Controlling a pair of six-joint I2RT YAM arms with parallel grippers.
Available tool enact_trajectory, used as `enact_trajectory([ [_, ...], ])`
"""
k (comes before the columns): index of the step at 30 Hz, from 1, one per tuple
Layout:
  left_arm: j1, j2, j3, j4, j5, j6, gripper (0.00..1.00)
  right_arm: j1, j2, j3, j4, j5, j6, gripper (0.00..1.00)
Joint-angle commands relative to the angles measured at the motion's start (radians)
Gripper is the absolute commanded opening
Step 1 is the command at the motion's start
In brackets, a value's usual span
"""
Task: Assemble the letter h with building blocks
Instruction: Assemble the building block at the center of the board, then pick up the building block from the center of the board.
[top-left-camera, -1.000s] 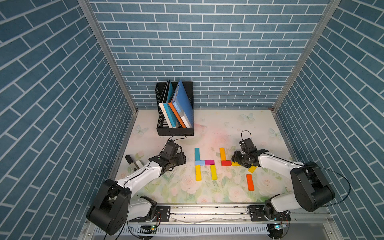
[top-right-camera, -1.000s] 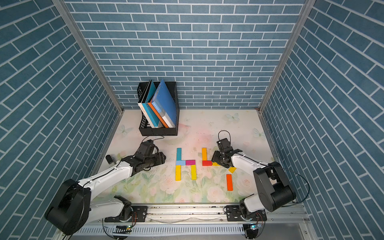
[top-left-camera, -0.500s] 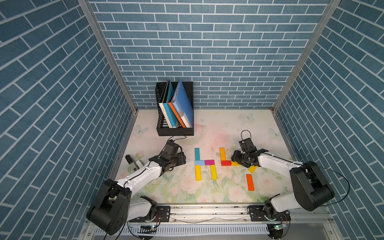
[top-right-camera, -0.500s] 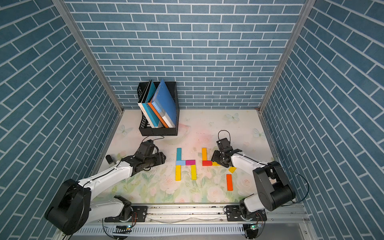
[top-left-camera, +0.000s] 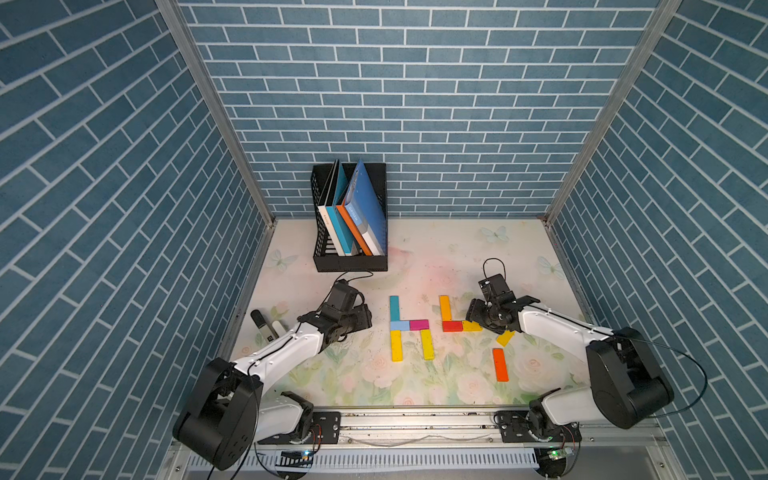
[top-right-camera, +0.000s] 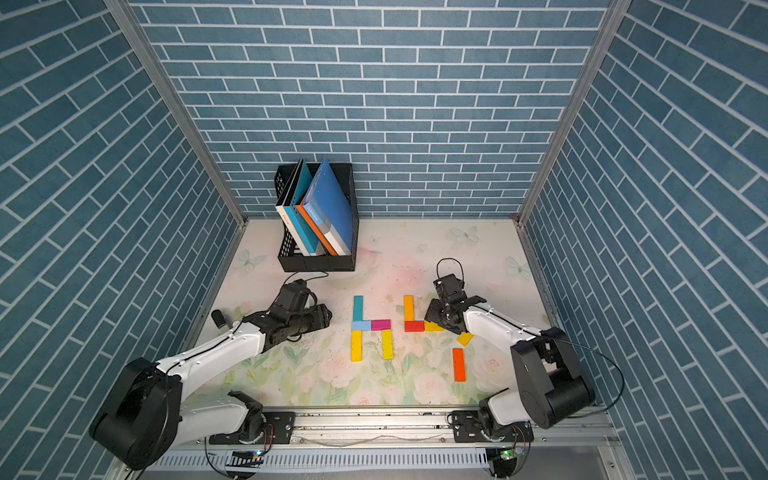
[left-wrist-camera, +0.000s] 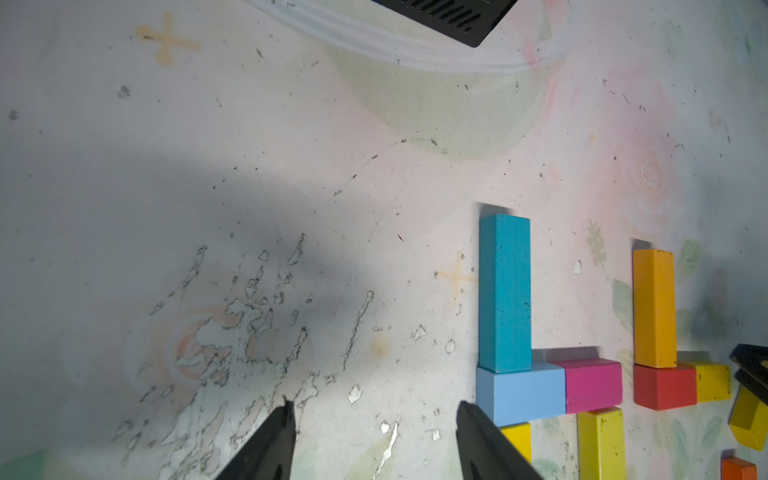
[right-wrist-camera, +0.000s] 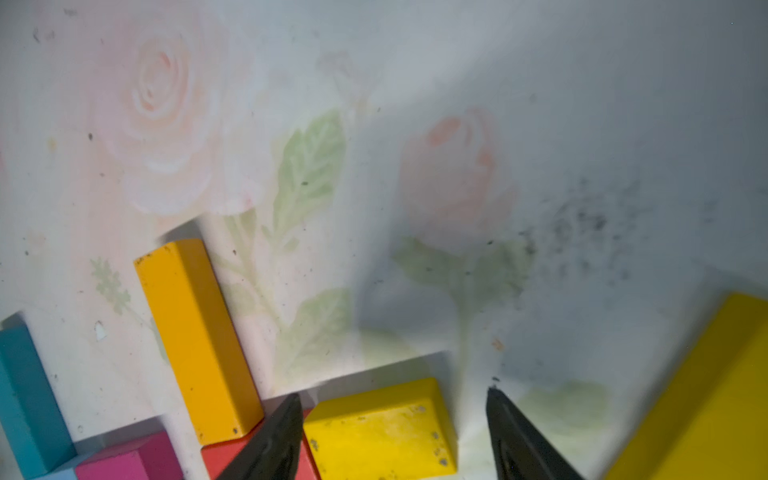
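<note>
Yellow short block (right-wrist-camera: 374, 432) sits btw spread jaws of right gripper (right-wrist-camera: 393, 392), gap one side; red block (right-wrist-camera: 224, 457) beside. Left gripper (left-wrist-camera: 374, 402) spread, empty; light-blue block (left-wrist-camera: 519, 390) near.

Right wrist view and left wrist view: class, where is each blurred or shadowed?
Right wrist view: the big yellow rectangular block at the frame's edge is smeared, and grey shadow dims the floral table mat; left wrist view: sharp, the long teal rectangular block crisp, one broad dark shadow on the mat.
</note>
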Motion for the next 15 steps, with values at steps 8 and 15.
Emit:
enact_trajectory([
  [8, -0.004, -0.014, -0.016, 0.001, 0.002, 0.007, 0.67, -0.198, -0.069, -0.119, -0.101, 0.043, 0.017, 0.68],
  [15, -0.004, -0.025, -0.020, -0.005, 0.000, 0.007, 0.67, -0.214, -0.028, -0.146, -0.058, 0.025, 0.008, 0.45],
])
